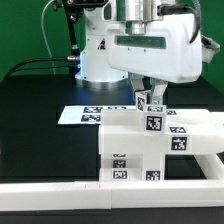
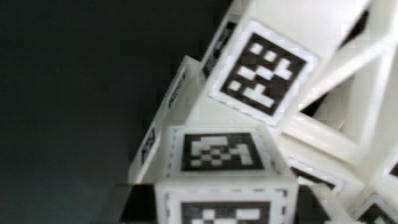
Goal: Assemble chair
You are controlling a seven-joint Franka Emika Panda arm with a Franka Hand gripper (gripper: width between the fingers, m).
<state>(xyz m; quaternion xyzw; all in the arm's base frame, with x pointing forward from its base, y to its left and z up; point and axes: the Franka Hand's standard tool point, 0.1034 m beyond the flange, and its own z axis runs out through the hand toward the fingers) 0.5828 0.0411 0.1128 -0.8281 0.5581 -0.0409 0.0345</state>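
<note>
The chair (image 1: 150,150) is a chunky white stack of blocky pieces with black-and-white tags, standing right of centre on the black table in the exterior view. A narrow tagged post (image 1: 148,100) rises from its top. My gripper (image 1: 148,98) comes straight down onto that post, with a grey finger on either side of it, and looks shut on it. In the wrist view the post's tagged faces (image 2: 222,152) fill the lower middle, very close, and more tagged chair pieces (image 2: 267,70) slant away behind. The fingertips themselves are hidden there.
The marker board (image 1: 82,114) lies flat on the table at the exterior view's left of the chair. A long white rail (image 1: 60,192) runs along the front edge. The arm's white base (image 1: 95,55) stands at the back.
</note>
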